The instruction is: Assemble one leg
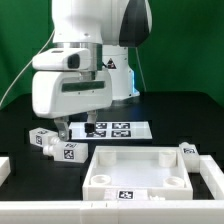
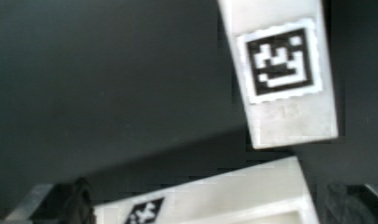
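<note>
Two legs lie on the black table at the exterior view's left: one (image 1: 40, 138) further left and one (image 1: 70, 150) nearer the panel. A third leg (image 1: 188, 150) lies at the right. My gripper (image 1: 63, 129) hangs low over the table just behind the two left legs. In the wrist view a leg (image 2: 278, 75) with a square tag lies ahead of the gripper (image 2: 204, 200). The dark fingers (image 2: 61, 203) stand wide apart at the frame's edges. A white surface with a small tag (image 2: 204, 190) shows between them; I cannot tell which part it is.
The large white square panel (image 1: 100, 172) with corner holes lies in front. The marker board (image 1: 115, 128) lies just to the exterior view's right of the gripper. White parts sit at the left edge (image 1: 5, 170) and right edge (image 1: 212, 172).
</note>
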Robot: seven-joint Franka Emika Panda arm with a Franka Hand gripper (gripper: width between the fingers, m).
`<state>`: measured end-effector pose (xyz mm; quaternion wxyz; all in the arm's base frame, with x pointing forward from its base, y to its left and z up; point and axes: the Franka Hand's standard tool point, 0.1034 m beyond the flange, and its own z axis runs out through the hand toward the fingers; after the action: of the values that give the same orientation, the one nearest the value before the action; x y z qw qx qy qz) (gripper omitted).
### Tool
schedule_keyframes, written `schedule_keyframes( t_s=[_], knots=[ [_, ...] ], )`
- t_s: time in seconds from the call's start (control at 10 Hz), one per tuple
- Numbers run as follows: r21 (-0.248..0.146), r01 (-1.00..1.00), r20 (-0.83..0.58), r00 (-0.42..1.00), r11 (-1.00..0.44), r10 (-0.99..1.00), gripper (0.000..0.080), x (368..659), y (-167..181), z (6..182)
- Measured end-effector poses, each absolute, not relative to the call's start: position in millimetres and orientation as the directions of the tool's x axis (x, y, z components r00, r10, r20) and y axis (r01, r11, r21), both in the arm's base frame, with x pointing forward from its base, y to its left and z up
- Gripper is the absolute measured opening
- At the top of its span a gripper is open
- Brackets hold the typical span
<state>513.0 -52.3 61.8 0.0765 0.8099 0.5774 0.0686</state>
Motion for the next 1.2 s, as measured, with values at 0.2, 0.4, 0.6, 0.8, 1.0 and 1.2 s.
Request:
schedule_keyframes(
  t_s=[0.2,0.4,0.6,0.8,1.0,1.2],
  knots=[
    [0.218,0.954,-0.005,0.211,-0.205,0.978,0.0649,512.3,-53.2,61.0],
    [0.218,0.951,-0.002,0.223,-0.218,0.975,0.0649,512.4,-52.3,60.9],
    [0.218,0.945,0.007,0.247,-0.242,0.969,0.0649,513.0,-44.6,60.8],
    [0.248,0.895,0.046,0.372,-0.372,0.927,0.0649,512.9,-25.2,56.4],
    [0.235,0.873,-0.004,0.442,-0.428,0.897,0.0649,511.3,-18.0,54.7],
    [0.179,0.886,-0.098,0.449,-0.428,0.888,0.0649,509.3,-17.1,61.6]
  ],
)
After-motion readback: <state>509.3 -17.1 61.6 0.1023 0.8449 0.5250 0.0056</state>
